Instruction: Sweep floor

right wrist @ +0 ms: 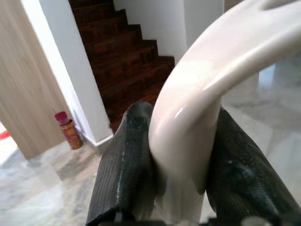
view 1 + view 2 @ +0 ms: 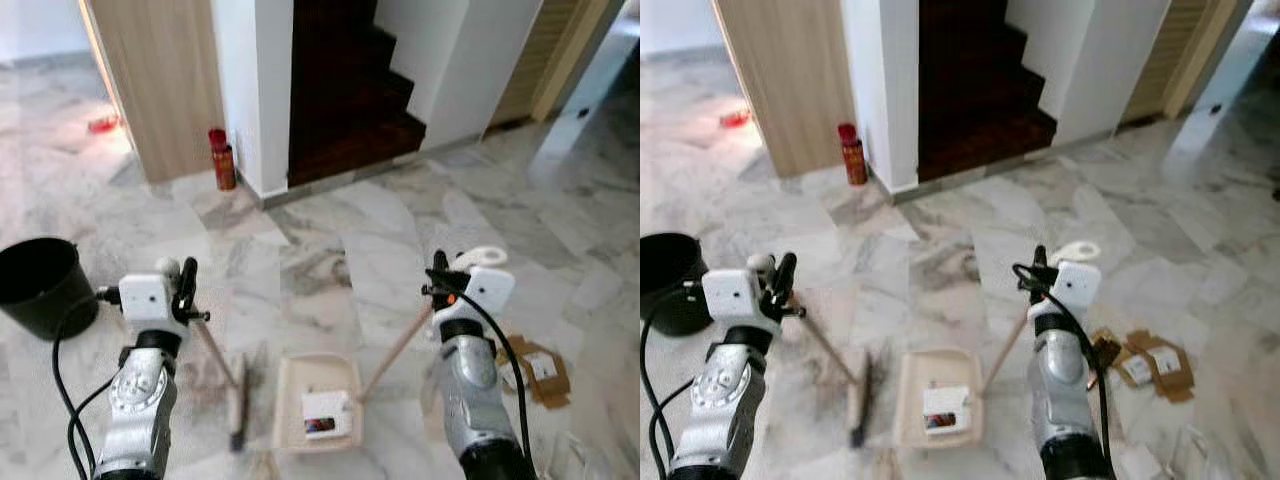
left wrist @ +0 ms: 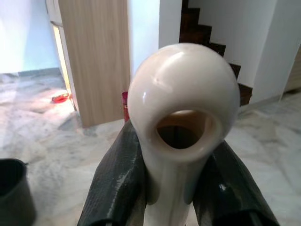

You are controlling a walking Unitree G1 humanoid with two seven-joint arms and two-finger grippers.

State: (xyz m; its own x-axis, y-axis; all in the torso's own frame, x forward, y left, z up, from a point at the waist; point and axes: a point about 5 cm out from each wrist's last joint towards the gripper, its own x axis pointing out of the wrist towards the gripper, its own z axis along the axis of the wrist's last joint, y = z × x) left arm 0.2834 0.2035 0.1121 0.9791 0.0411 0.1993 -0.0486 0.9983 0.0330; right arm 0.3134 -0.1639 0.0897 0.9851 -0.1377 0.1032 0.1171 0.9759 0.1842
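The left gripper (image 2: 186,290) has its jaws closed on the cream top of the broom (image 2: 237,398), whose looped end (image 3: 183,106) sits squeezed between the two black fingers (image 3: 113,183); the stick slants down and inward to a dark brush head resting on the marble floor (image 2: 330,240) just left of the dustpan (image 2: 318,400); the right gripper (image 2: 438,285) likewise has its jaws clamped on the dustpan's handle (image 1: 188,122), the curved cream grip wedged between its fingers (image 1: 123,165), and that stick runs down to the pan's right rim; the pan lies flat on the floor between the two arms, already holding a small white packet (image 2: 325,412) with a dark patch; flattened cardboard (image 2: 540,370) lies on the floor to the right of the right arm, still to be gathered, so the sweeping looks partly done; a black bin (image 2: 40,285) stands to the left, well apart from the pan, and a red can (image 2: 222,160) stands against the wall by the dark stairs (image 2: 345,90); both tools look light and stiff, with smooth, glossy plastic grips that could twist or slip in the jaws if the head drags hard; held so high at the end, the long sticks give little leverage, so short, gentle strokes toward the pan seem wise; the cardboard is light and flat and may slide ahead of the bristles rather than ride up the pan's lip.
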